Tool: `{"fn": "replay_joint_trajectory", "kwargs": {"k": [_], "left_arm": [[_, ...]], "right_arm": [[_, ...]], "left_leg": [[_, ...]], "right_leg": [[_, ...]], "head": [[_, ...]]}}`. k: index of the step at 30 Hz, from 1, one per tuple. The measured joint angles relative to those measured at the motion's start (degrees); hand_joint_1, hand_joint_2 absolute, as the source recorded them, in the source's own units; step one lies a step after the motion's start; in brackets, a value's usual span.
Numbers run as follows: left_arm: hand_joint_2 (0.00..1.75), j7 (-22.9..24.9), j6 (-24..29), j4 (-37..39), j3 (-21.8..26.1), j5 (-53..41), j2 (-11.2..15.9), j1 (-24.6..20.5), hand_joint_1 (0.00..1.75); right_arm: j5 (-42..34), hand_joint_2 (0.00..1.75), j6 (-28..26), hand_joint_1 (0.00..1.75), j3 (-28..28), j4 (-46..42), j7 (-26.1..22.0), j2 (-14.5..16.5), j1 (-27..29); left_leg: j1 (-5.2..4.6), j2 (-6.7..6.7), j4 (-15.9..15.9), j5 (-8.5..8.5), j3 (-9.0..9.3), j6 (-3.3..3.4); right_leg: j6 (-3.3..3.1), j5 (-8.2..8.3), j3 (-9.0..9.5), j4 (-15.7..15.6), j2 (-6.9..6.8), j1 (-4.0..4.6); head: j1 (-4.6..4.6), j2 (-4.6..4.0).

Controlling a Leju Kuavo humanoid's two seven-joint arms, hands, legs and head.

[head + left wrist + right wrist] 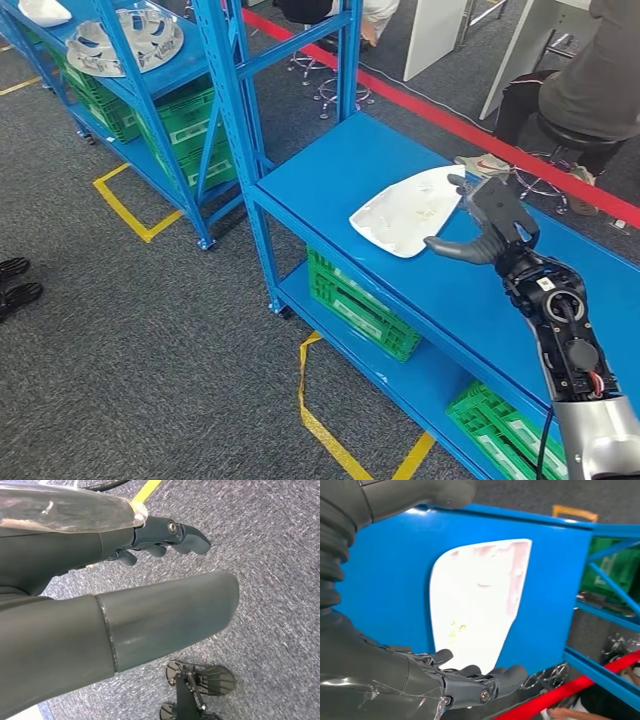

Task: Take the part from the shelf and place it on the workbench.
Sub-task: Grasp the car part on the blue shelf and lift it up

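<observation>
While the white part (407, 211) lies on the blue shelf (483, 300), both hands' fingers (456, 249) spread empty.

No legible txt, labels or nos. anywhere.

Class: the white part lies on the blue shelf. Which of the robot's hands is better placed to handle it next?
Likely the right hand: it is at the white part on the blue shelf. The left hand hangs over carpet.

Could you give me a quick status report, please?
Right hand open beside white part. Part flat on blue shelf. Left hand empty, hanging. Nothing in the way.
</observation>
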Motion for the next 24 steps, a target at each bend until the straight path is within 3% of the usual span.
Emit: {"fn": "replay_joint_trajectory", "kwargs": {"k": [8,24], "left_arm": [[0.00,0.0,0.0,0.0,0.0,-0.2,0.0,-0.3,0.00],[0.00,-0.1,0.0,0.0,0.0,0.0,0.0,-0.3,0.00]], "right_arm": [[6.5,1.75,-0.5,0.00,1.0,1.4,-0.8,-0.2,-1.5],[5.3,1.75,1.0,0.00,3.1,2.8,0.6,-0.4,-2.2]], "left_leg": [[0.00,0.00,0.0,0.01,0.00,0.01],[0.00,-0.01,0.0,0.01,0.00,0.01]], "right_leg": [[0.00,0.01,0.03,0.0,-0.01,0.01],[0.00,0.00,0.03,0.0,-0.01,0.01]], "head": [[-0.03,0.00],[-0.04,0.00]]}}
